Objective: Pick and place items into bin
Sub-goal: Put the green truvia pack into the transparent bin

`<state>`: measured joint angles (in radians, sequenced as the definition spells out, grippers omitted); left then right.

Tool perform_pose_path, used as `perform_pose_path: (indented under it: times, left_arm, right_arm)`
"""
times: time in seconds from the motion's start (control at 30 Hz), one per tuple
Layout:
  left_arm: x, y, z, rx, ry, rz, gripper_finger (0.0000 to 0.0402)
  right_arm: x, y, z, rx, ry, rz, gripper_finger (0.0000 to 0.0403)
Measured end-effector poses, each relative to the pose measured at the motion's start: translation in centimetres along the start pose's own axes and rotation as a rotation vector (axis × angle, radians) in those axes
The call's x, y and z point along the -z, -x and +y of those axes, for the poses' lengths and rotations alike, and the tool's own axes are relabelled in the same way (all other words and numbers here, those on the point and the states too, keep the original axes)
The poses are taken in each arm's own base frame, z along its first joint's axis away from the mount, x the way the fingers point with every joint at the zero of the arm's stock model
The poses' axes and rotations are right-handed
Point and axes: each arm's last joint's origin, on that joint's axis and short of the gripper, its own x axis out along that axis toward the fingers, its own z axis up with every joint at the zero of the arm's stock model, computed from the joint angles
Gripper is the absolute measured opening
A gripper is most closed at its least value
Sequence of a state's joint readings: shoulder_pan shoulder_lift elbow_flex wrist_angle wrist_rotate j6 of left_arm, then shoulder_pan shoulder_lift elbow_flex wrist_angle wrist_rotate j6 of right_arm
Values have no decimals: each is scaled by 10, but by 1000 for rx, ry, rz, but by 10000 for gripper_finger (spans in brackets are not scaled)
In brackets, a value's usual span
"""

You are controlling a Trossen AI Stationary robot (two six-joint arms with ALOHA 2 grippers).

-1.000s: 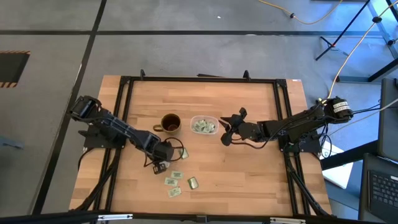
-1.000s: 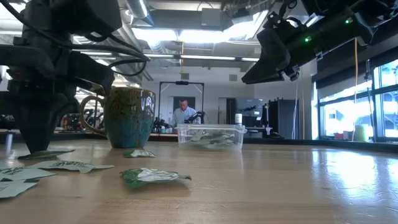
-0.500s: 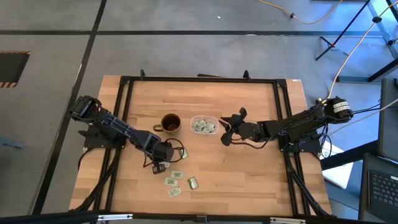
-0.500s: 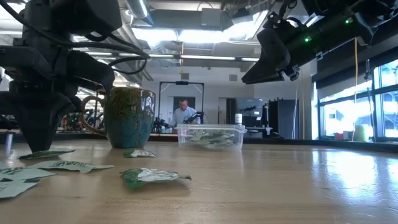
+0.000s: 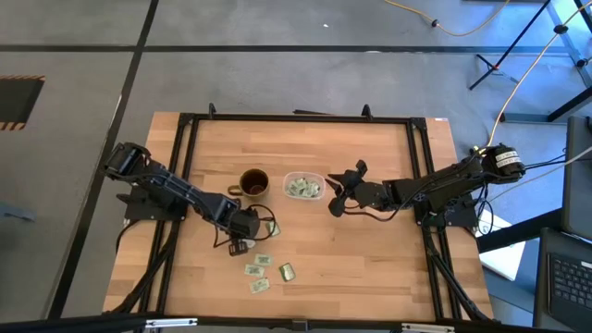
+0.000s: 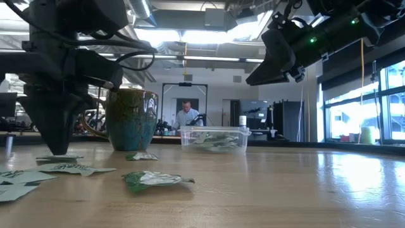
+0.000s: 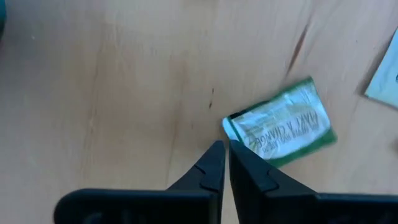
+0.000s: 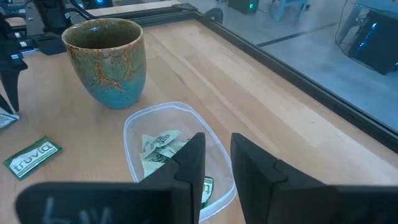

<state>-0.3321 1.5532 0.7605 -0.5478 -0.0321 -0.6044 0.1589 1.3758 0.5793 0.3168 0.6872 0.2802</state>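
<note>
Two arms work over the bench (image 5: 370,250). My left arm (image 5: 176,192) reaches in towards the middle of the bench, and my left jaws point down close above the wood, just in front of the mug (image 5: 254,183). In the left wrist view these jaws stand almost together, with only a thin slit between them and nothing clamped. One green and white packet (image 7: 280,121) lies flat on the wood just beyond their tips, and whether it touches them I cannot tell.

My right arm (image 5: 444,185) comes in from the other side. My right jaws hang above the bench at the bin's (image 5: 287,185) edge, on the side away from the mug. They stand apart and are empty.

The bin is a clear shallow container that stands just beside the mug, near the middle of the bench. Several packets (image 5: 302,189) lie inside it, seen through its wall (image 6: 186,142) in the low view.

A few loose packets remain on the wood in front of the mug and bin. One (image 5: 274,227) lies near my left jaws, another farther back towards the bin, and the others (image 5: 262,261) (image 5: 252,270) (image 5: 287,271) (image 5: 259,286) lie clustered nearer the front edge. In the low view, a person (image 6: 186,114) shows far off in the room behind the bin.
</note>
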Motion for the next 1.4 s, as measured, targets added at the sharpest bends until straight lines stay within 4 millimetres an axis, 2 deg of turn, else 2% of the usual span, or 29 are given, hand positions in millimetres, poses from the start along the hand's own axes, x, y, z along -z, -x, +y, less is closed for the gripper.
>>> perform_pose_path:
  times: [0.43,0.73,0.97,1.13,1.4]
  left_arm:
    - [2,1,-3,43,46,29,32]
    - [2,11,-2,52,42,-6,74]
    - [-1,25,-8,79,-151,-126,85]
    - [0,14,-13,69,-267,-99,79]
    - [2,-5,-13,28,-297,-21,59]
  right_arm:
    - [0,0,0,0,0,0,80]
    - [0,0,0,0,0,0,80]
    - [0,0,0,0,0,0,81]
    - [0,0,0,-1,0,0,81]
    - [0,0,0,-1,0,0,81]
